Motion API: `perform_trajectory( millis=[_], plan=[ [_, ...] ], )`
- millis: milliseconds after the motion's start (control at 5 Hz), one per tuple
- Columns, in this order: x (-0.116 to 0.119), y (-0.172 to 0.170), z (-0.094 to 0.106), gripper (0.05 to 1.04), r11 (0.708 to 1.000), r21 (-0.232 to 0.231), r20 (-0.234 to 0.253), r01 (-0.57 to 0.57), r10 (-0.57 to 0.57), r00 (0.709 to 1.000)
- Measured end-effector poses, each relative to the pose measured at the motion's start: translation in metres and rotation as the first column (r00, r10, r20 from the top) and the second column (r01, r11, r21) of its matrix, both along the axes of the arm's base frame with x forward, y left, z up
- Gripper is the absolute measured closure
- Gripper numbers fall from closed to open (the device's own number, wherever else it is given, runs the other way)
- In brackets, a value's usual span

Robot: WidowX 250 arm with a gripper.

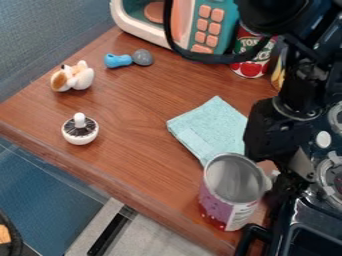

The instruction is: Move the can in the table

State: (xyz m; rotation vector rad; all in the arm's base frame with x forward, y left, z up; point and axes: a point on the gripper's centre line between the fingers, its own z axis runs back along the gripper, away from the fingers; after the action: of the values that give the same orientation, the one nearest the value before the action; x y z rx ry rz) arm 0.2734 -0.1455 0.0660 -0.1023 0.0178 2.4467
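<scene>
Gripper (286, 181) by open can's (224, 202) right side, can't tell openness or hold; cloth (208, 127) just behind, 3 small items (80, 139) left, toy microwave (225, 32), 1 tomato can (248, 69) at back.

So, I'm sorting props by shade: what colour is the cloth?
The cloth is light teal, seen best in the camera view.

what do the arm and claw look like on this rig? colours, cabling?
Arm: black, chunky rounded joint housings, slight sheen. A thick black cable loops out from its upper part. Claw: mostly black too, bulky body.
</scene>
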Motion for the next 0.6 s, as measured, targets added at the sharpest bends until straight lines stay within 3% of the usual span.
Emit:
perform_trajectory(
  millis=[400,600],
  plan=[
    [-0.015,0.021,-0.004,0.083,0.999,0.034,-0.043,0.012,-0.011,0.999],
    [-0.02,0.023,-0.003,0.082,0.996,0.02,-0.054,0.085,-0.083,0.995]
  ],
)
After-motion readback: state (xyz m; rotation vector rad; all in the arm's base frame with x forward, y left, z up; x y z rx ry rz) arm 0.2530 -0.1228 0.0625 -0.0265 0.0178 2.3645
